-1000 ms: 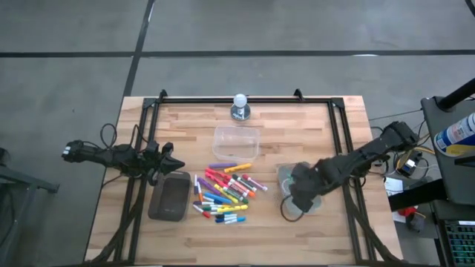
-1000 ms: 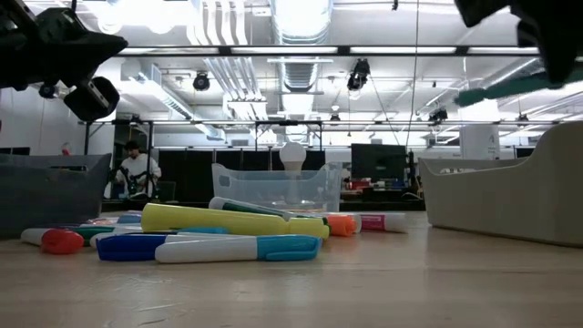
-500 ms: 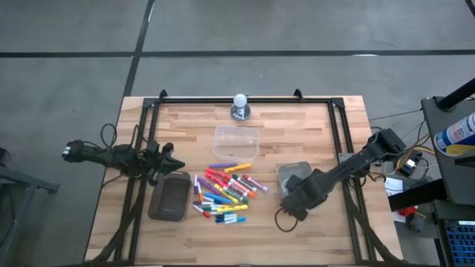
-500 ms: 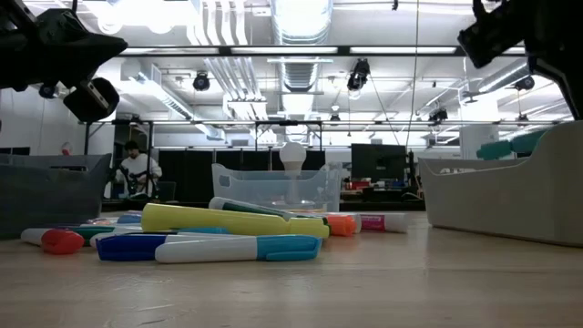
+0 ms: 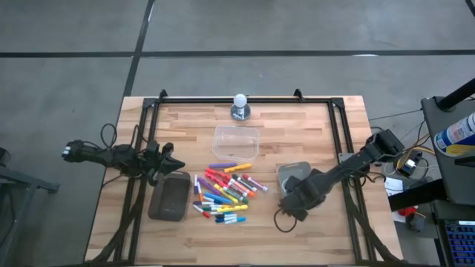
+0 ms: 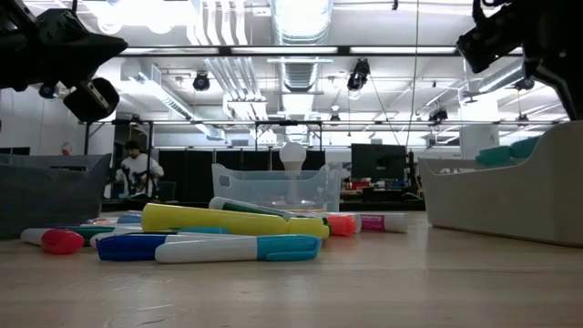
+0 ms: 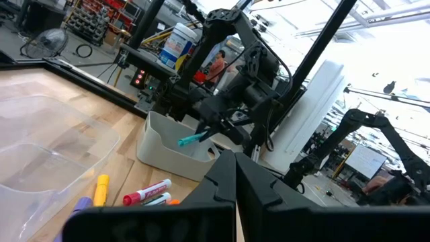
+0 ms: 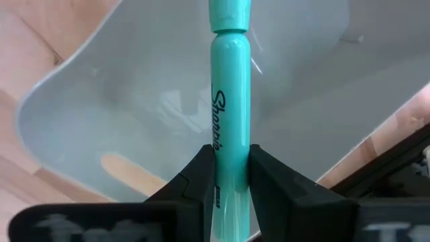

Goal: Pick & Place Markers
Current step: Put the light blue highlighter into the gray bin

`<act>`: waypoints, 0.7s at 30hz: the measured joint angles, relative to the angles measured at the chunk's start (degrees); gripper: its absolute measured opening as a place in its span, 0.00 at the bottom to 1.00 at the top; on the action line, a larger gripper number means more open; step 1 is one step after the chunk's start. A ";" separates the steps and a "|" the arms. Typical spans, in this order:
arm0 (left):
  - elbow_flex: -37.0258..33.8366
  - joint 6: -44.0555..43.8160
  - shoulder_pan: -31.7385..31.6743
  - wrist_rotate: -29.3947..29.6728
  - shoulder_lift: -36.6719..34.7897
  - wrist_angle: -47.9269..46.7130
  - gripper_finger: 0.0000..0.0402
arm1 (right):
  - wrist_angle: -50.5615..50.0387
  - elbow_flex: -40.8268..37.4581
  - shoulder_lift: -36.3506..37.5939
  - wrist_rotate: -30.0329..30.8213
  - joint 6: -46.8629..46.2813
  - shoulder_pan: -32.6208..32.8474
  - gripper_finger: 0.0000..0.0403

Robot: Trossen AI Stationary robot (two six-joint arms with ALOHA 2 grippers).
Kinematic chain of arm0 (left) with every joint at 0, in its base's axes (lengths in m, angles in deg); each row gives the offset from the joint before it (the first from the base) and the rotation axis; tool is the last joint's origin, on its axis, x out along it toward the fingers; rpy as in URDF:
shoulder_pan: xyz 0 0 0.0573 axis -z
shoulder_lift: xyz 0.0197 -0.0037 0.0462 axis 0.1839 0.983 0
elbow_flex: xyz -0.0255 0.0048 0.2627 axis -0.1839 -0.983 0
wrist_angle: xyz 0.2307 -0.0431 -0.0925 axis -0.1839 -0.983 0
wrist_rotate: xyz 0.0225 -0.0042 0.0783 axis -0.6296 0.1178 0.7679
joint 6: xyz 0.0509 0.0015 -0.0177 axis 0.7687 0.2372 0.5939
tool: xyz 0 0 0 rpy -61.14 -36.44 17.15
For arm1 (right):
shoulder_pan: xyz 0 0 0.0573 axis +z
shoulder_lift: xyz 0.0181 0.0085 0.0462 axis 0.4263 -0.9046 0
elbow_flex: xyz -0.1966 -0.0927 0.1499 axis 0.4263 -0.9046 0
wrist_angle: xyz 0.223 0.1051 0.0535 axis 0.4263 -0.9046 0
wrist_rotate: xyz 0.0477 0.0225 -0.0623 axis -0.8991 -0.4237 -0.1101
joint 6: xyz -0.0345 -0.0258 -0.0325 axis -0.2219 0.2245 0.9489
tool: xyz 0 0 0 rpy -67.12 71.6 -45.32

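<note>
moved: right tool (image 8: 226, 176) shifted to tub's (image 5: 295, 172) near edge | grip: pinching teal marker (image 8: 226, 107), loosening | left tool (image 5: 168, 159) closed, idle | risk: marker tips over rim onto surface (image 5: 297, 126)

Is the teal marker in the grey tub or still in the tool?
Still in the tool: the right tool pinches the teal marker between its fingers, held over the grey tub.

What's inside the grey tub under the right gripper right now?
A teal marker, held between the right gripper fingers, reaches into the grey tub. The visible tub floor is otherwise bare; the part beneath the gripper and marker is covered.
</note>
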 joint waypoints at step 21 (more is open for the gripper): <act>0.00 -0.83 -0.03 0.00 0.00 0.00 0.00 | -0.37 0.00 0.00 8.98 2.51 -1.95 0.28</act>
